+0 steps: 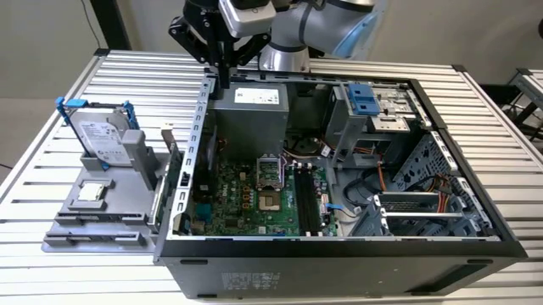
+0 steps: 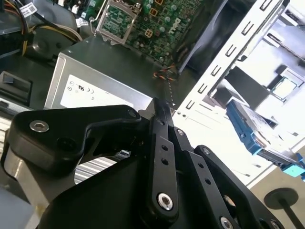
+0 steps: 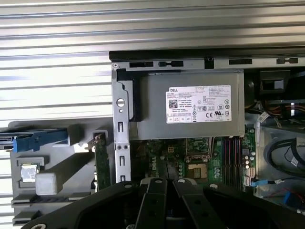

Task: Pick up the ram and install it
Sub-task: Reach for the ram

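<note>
The ram (image 1: 175,170) is a thin green board standing on edge in the grey fixture (image 1: 102,216), just outside the computer case's wall on the exterior view's left; the first wrist view shows the ram (image 3: 101,162) beside that wall too. My gripper (image 1: 223,81) hangs above the case's back corner, over the power supply (image 1: 250,114), well above and behind the ram. Its black fingers (image 2: 162,119) lie pressed together with nothing between them. The motherboard's black memory slots (image 1: 307,203) stand free inside the case, and the same slots (image 3: 232,160) show in the first wrist view.
The open case (image 1: 339,244) sits on a slatted metal table (image 1: 51,127). The fixture also holds a hard drive in a blue caddy (image 1: 102,140) and a small square processor chip (image 1: 93,190). Cables and a drive cage (image 1: 416,210) crowd the case on the exterior view's right.
</note>
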Available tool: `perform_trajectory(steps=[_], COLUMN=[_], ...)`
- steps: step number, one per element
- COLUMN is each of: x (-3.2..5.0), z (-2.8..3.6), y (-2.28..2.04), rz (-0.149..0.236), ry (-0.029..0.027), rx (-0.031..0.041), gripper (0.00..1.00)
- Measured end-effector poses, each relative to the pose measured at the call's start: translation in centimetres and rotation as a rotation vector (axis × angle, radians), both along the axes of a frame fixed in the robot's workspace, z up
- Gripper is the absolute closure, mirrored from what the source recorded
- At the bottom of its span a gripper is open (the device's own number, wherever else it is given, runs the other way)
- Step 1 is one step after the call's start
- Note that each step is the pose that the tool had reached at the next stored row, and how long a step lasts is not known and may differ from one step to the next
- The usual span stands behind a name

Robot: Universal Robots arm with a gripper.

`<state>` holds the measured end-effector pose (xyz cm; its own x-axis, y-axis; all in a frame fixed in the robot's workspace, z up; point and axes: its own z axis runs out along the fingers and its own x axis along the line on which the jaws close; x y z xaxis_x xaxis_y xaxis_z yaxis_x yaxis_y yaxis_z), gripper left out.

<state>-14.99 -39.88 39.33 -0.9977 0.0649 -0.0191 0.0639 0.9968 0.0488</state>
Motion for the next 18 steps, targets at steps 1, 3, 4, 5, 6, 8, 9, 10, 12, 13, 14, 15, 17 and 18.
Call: perform_trajectory(steps=[1, 3, 4, 5, 6, 8, 9, 10, 12, 13, 14, 15, 17, 18], x=[-0.19, -0.56, -0.74, -0.93, -1.12, -1.54, -1.75, -1.95, -2.31, -2.5, -2.73, -2.95, -3.36, -3.53], z=[0.01, 0.03, 0.04, 0.05, 0.06, 0.07, 0.07, 0.07, 0.07, 0.07, 0.07, 0.07, 0.07, 0.07], y=[0.0, 0.0, 0.0, 0.0, 0.0, 0.0, 0.0, 0.0, 0.0, 0.0, 0.0, 0.0, 0.0, 0.0], rz=[0.0, 0.0, 0.0, 0.0, 0.0, 0.001, 0.001, 0.001, 0.001, 0.001, 0.001, 0.001, 0.002, 0.002], ry=[0.0, -0.0001, -0.0001, 0.0, 0.0, 0.0, 0.0, 0.0, 0.0, 0.0001, 0.0, 0.0, 0.0001, 0.0], rx=[0.0, 0.0, 0.0, 0.0, -0.0001, -0.0001, 0.0, 0.0, -0.0001, 0.0, 0.0, 0.0, 0.0, 0.0], gripper=[1.0, 1.0, 1.0, 1.0, 1.0, 1.0, 1.0, 1.0, 1.0, 1.0, 1.0, 1.0, 1.0, 1.0])
